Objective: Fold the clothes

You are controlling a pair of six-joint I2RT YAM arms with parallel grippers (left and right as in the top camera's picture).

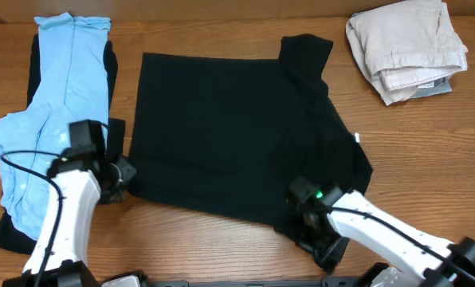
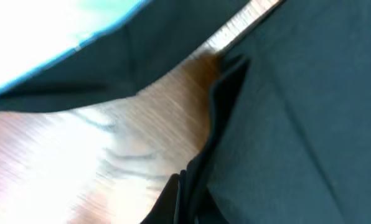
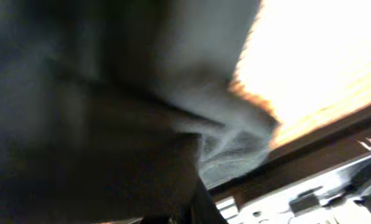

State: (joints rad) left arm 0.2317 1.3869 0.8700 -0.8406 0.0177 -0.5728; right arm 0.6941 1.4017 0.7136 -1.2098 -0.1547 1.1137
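The left gripper [image 1: 119,177] and right gripper [image 1: 305,219] each clamp shut on the plain black cloth garment [image 1: 229,135] at the hem corner beneath them, seemingly to fold it forward.

Four cloth garments lie on the one wooden surface [image 1: 221,32]: one plain black cloth shirt [image 1: 221,135] at centre frame, one light blue garment [image 1: 58,96] at left over another black garment [image 1: 8,231], and one folded beige garment [image 1: 409,48] at upper right. Two white robot arms [image 1: 66,211] enter from the lower edge, carrying two tools: the left tool [image 1: 119,177] and the right tool [image 1: 311,227].
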